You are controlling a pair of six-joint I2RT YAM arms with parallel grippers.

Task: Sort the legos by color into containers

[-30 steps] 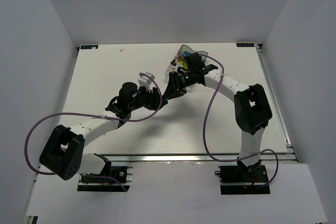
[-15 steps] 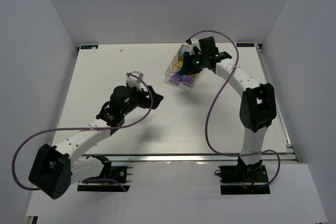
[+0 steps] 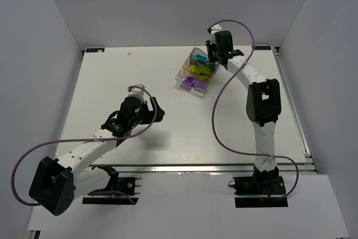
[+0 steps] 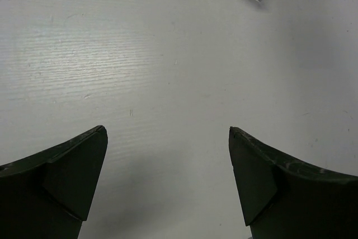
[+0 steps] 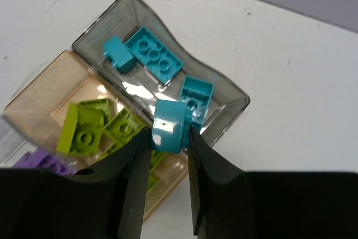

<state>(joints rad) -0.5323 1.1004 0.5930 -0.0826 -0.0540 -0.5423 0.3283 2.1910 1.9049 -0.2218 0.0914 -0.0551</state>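
Right wrist view: right gripper (image 5: pixel 169 140) is clamped on a teal brick (image 5: pixel 168 122) above the tray (image 5: pixel 241 102), over the teal-green wall; nudge toward the loose teals (image 5: pixel 154 54) before releasing. Left gripper (image 4: pixel 168 180) hangs apart over the table (image 4: pixel 168 54)

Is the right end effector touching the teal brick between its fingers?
Touching. Right wrist view: the right end effector clamps the teal brick between both fingers, no gap visible.
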